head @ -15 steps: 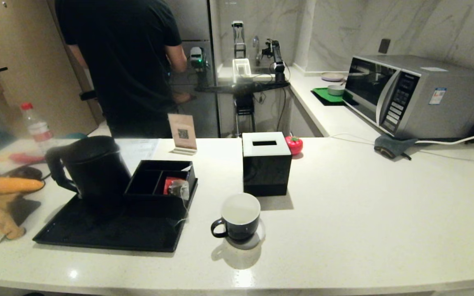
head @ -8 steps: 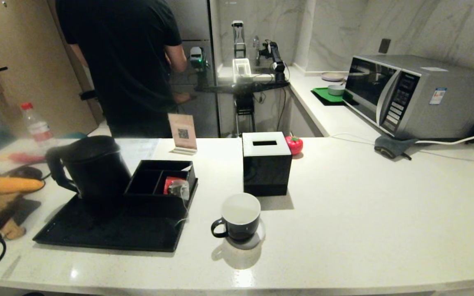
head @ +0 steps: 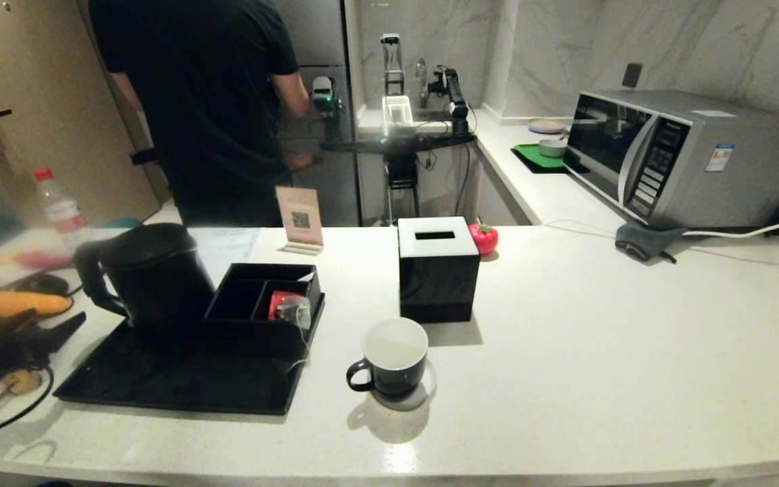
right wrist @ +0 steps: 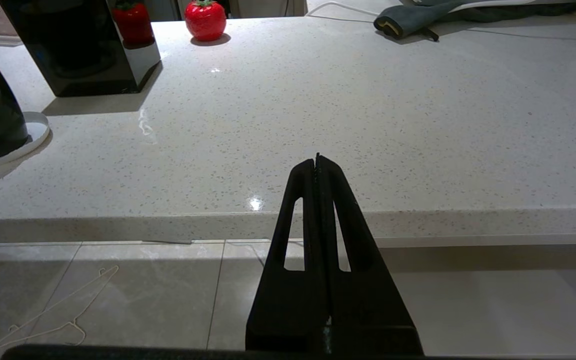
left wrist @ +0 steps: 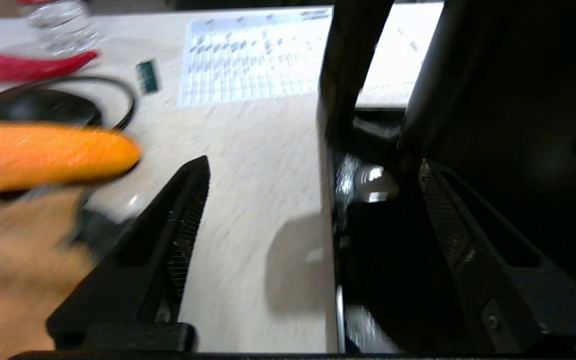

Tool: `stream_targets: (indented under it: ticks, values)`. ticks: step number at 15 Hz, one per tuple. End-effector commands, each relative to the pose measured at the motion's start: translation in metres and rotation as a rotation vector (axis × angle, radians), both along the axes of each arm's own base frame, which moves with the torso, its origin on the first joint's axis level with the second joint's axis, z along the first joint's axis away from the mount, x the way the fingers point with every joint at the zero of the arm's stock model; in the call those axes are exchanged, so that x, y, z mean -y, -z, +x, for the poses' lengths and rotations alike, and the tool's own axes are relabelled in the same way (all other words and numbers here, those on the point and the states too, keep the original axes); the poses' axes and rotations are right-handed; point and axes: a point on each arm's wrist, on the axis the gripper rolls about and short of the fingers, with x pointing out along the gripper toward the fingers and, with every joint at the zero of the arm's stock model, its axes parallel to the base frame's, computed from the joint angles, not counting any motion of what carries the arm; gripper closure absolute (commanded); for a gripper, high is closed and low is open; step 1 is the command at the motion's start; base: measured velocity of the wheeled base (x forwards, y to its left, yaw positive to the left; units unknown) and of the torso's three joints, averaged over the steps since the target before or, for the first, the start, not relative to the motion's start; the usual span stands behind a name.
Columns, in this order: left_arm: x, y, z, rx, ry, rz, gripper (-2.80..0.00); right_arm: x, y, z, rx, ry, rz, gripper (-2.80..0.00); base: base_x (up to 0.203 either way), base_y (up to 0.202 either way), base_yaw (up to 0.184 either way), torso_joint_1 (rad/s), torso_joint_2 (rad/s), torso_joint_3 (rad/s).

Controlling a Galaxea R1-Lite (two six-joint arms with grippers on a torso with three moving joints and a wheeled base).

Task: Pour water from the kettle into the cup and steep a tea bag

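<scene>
Left gripper (head: 58,328) wide open beside the kettle (head: 153,274), lined up to grab its handle; right gripper (right wrist: 317,162) pinched shut, empty, parked just off the counter's edge.

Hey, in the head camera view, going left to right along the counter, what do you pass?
Left claw → kettle → tea bag → cup → tissue box → red tomato figure → grey cloth → microwave.
</scene>
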Motion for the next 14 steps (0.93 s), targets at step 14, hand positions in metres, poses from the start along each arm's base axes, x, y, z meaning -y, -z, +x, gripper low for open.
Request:
stream_targets:
  ticks: [14]
  values:
    - [0.008,-0.004,0.069,0.118,0.141,0.030,-2.80,0.000,0.000,0.000,-0.001,-0.001,0.000,0.00,0.000,0.000,0.000,0.000,0.00,0.000]
